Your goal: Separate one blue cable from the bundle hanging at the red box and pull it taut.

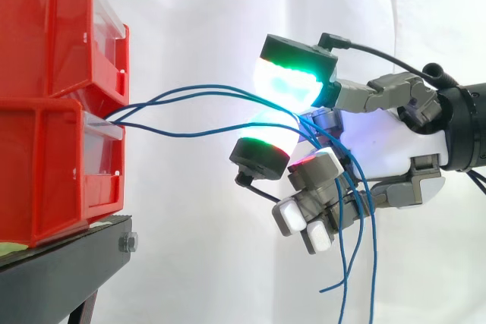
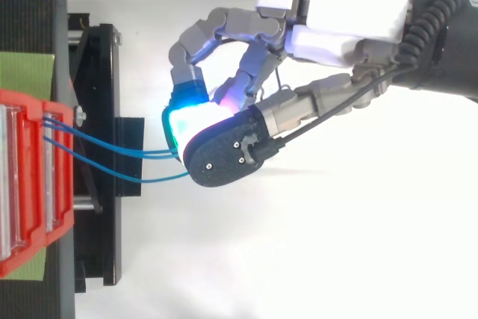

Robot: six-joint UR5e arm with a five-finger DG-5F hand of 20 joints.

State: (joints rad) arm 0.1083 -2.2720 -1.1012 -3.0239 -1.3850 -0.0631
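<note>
My hand point(image 1: 387, 149) is pinched shut on the blue cables point(image 1: 197, 92). They run near level from the red bins point(image 1: 45, 149) to it, slightly slack; I would pull straight away.

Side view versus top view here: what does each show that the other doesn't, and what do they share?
Side view: red bins stacked in two tiers; the blue cables leave where they meet, loose ends hanging below the hand. Top view: the cables' sideways spacing at the bin front. Both: the hand's curled fingers closed on the sagging cables.
</note>
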